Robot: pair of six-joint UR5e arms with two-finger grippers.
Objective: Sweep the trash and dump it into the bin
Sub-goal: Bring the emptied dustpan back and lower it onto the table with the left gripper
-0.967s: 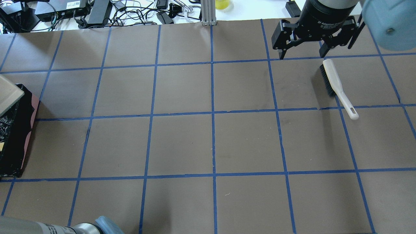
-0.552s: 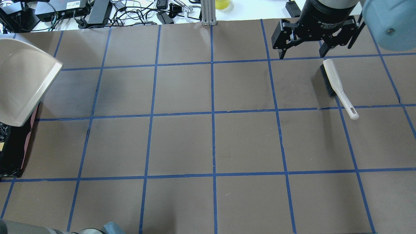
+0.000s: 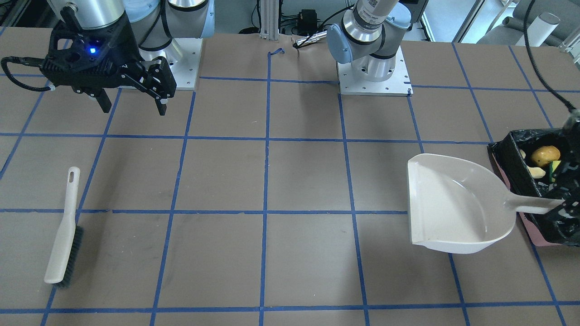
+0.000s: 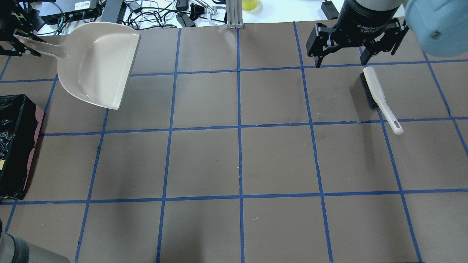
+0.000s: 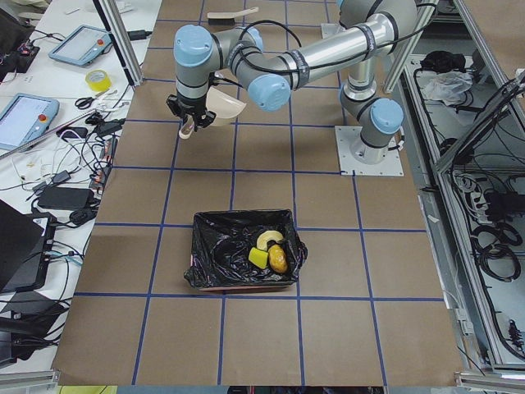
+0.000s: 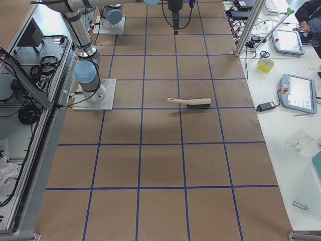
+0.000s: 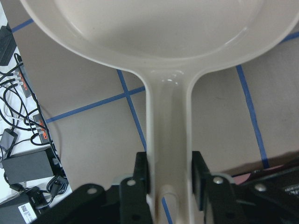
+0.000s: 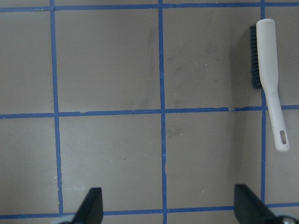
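Note:
The bin (image 5: 212, 246), a box lined with black plastic on a pink base, holds the trash: a golden-brown potato (image 5: 279, 261), a yellow sponge (image 5: 257, 258) and a pale crescent piece (image 5: 268, 239). All three also show in the front view, in the bin (image 3: 509, 174) at the right edge. My left gripper (image 7: 169, 179) is shut on the handle of the empty beige dustpan (image 4: 98, 62), held off the table beyond the bin (image 4: 16, 153). My right gripper (image 4: 342, 58) is open and empty above the brush (image 4: 380, 96).
The white-handled black-bristle brush (image 3: 63, 235) lies flat on the table on my right side; it also shows in the right wrist view (image 8: 268, 70). Cables, power bricks and a metal post (image 4: 234, 14) line the far table edge.
My left gripper has carried the dustpan away from over the bin, toward the far edge and inward. The right arm and the brush have not moved.

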